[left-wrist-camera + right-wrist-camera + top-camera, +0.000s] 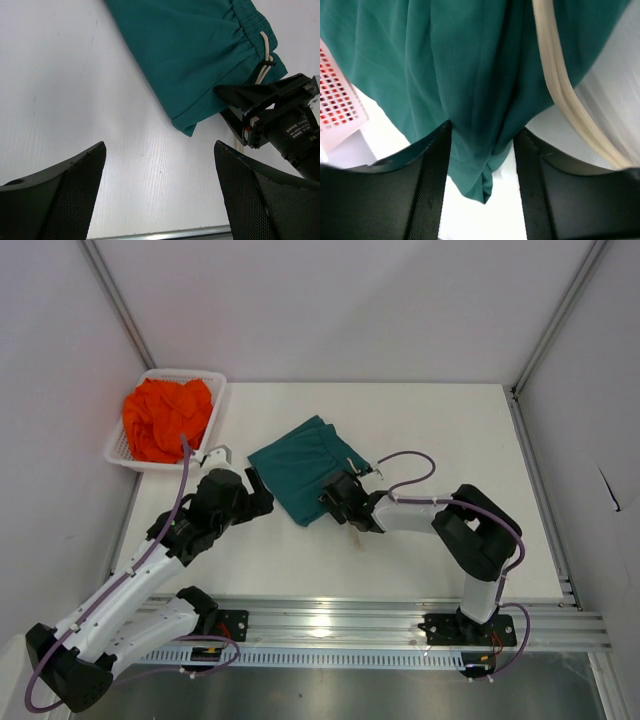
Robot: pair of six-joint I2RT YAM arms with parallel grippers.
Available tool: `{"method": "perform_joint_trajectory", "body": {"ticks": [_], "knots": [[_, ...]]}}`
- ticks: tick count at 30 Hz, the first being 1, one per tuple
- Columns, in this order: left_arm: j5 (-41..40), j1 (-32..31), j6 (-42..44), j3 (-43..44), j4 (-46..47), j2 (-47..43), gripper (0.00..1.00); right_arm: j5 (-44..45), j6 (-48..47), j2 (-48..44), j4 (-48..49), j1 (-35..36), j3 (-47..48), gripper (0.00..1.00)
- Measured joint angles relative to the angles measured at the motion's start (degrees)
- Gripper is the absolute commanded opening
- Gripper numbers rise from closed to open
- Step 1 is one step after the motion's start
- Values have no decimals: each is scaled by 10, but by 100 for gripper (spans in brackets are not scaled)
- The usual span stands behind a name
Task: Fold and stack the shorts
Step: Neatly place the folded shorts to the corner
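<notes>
Task status: early. Teal shorts point(308, 468) lie mid-table point(440, 440) as a flat, slanted shape, apparently doubled over once, though the layers cannot be counted from above. Orange shorts point(168, 418) sit crumpled in the basket point(186, 373) at the far left corner, untouched and well apart from the teal pair. Left to do, by this reading: finish the teal fold, bring out and fold the orange pair, then stack one on the other.

Right gripper point(338, 502) is at the near corner of the teal shorts, by the waistband end. Its wrist view shows a bunched fold of teal cloth filling the gap between the fingers point(427, 190), pressed on both sides — jaws about half closed and pinching fabric. The drawstring point(555, 75) runs just beside, outside the grip.

Left gripper point(255, 490) hangs just beside the shorts' left edge — jaws wide apart, holding nothing, touching nothing that shows.
</notes>
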Motion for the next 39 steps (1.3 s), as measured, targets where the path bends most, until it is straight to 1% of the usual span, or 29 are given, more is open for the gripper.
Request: {"method": "perform_joint_trajectory", "body": {"ticks": [2,3,5,6,7,8,12,14,17,19,20,21,22,23,25,28,30,32,35,37,39], "knots": [[0,0,2,0,0,0,90,0,-3,10,-6,0,11,35],[0,0,2,0,0,0,90,1,-7,15,-11,0,16,23],[0,0,3,0,-1,0,90,1,-18,19,-27,-4,26,14],[-1,0,3,0,-1,0,90,1,-22,20,-35,-5,31,6],[-1,0,3,0,-1,-1,90,1,-25,20,-43,-7,35,1],[-1,0,3,0,-1,-2,90,1,-33,19,-51,-10,38,0],[-1,0,3,-4,-1,-7,90,-1,-69,-9,-90,-32,23,0],[0,0,3,-7,-1,-8,90,-3,-101,-52,-116,-52,-7,0],[1,0,3,-11,0,-7,90,-13,-167,-146,-161,-100,-61,0],[4,0,3,-13,4,-6,90,-21,-216,-211,-192,-145,-89,9],[5,0,3,-14,6,-5,90,-30,-243,-246,-212,-177,-102,16],[6,0,3,-15,8,-5,90,-37,-269,-277,-231,-214,-111,57],[6,0,3,-17,11,-5,90,-39,-292,-303,-254,-252,-115,88],[8,0,3,-18,14,-5,90,-37,-317,-326,-273,-291,-115,99],[10,0,3,-20,20,-3,90,-8,-349,-360,-314,-339,-111,100],[15,0,3,-21,23,2,90,18,-383,-382,-372,-361,-84,99],[20,0,3,-21,25,7,90,18,-410,-380,-384,-372,-57,99],[21,0,3,-21,25,10,90,1,-438,-371,-375,-378,-31,100],[21,0,3,-21,26,10,90,-30,-483,-321,-352,-370,17,99],[21,0,3,-21,26,10,89,-47,-512,-260,-342,-362,64,99],[21,0,3,-21,27,10,89,-63,-545,-178,-332,-350,125,99]]}}
